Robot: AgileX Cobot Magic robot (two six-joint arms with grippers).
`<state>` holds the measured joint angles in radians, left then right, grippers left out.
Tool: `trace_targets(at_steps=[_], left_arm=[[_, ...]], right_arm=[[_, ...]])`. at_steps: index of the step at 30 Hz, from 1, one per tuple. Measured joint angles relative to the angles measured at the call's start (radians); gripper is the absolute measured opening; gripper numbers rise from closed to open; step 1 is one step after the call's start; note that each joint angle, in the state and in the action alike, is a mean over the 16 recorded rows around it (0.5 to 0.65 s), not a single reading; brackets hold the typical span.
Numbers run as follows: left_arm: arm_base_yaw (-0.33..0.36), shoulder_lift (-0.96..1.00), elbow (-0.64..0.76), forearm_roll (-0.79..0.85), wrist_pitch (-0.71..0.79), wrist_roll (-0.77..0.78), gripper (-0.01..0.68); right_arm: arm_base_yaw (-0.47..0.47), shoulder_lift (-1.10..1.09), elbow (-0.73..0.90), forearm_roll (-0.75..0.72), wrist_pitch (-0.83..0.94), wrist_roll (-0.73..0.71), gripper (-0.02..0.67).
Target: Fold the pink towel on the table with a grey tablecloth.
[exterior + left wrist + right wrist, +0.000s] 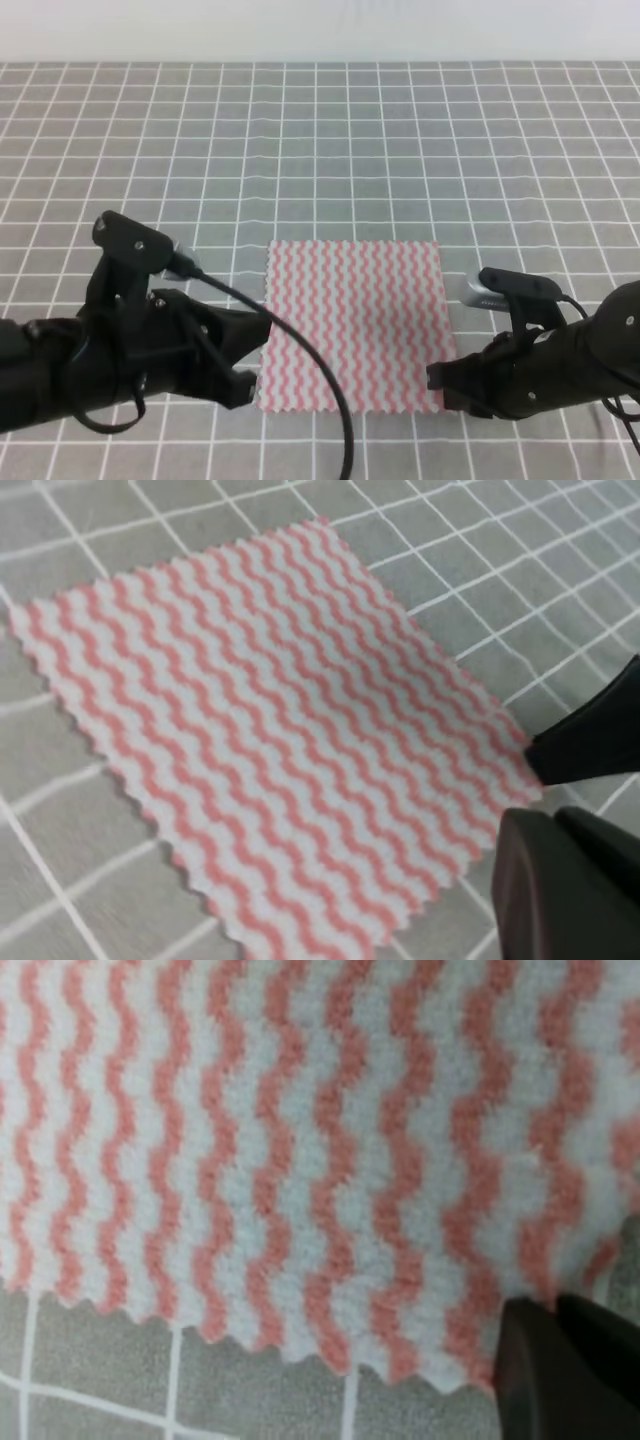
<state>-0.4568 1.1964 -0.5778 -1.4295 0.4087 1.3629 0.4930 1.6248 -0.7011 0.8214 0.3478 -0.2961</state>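
The pink towel (350, 325) lies flat on the table with a grey tablecloth (400, 150), pink-and-white zigzag stripes up. My left gripper (250, 385) sits at the towel's near left corner. In the left wrist view, that gripper (527, 795) is open, and the towel (270, 730) corner lies in the gap between its dark fingers (590, 745). My right gripper (440, 385) is at the near right corner. The right wrist view shows the towel (300, 1140) up close with only one dark finger (560, 1370) at its jagged edge; the other is hidden.
Grey gridded cloth (520, 570) stretches all around the towel, far back to a pale wall (320, 30). A black cable (320, 380) from the left arm crosses the towel's near left part.
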Motion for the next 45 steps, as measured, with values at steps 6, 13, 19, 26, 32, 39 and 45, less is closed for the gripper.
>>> trace_targets(at_steps=[6, 13, 19, 26, 32, 39, 45], left_arm=[[0.000, 0.008, 0.001, -0.001, 0.002, 0.217, -0.001], [0.000, 0.063, 0.002, -0.004, 0.026, 0.464, -0.001], [-0.001, 0.137, 0.002, -0.020, 0.052, 0.595, -0.001], [-0.001, 0.193, 0.002, -0.054, 0.058, 0.693, 0.005], [-0.001, 0.199, 0.002, -0.078, 0.053, 0.770, 0.094], [-0.001, 0.206, 0.002, -0.073, 0.035, 0.890, 0.217], [-0.001, 0.228, 0.002, -0.063, 0.029, 0.991, 0.282]], right_arm=[[0.000, -0.030, -0.015, -0.001, -0.020, -0.001, -0.013], [0.000, -0.042, -0.062, -0.004, -0.049, -0.012, -0.013], [0.000, -0.037, -0.110, -0.008, -0.069, -0.023, -0.014], [0.000, -0.020, -0.145, -0.009, -0.083, -0.029, -0.014], [0.000, -0.006, -0.155, -0.006, -0.094, -0.029, -0.015], [0.000, -0.002, -0.157, -0.002, -0.108, -0.029, -0.015], [0.000, -0.001, -0.157, 0.000, -0.115, -0.028, -0.015]])
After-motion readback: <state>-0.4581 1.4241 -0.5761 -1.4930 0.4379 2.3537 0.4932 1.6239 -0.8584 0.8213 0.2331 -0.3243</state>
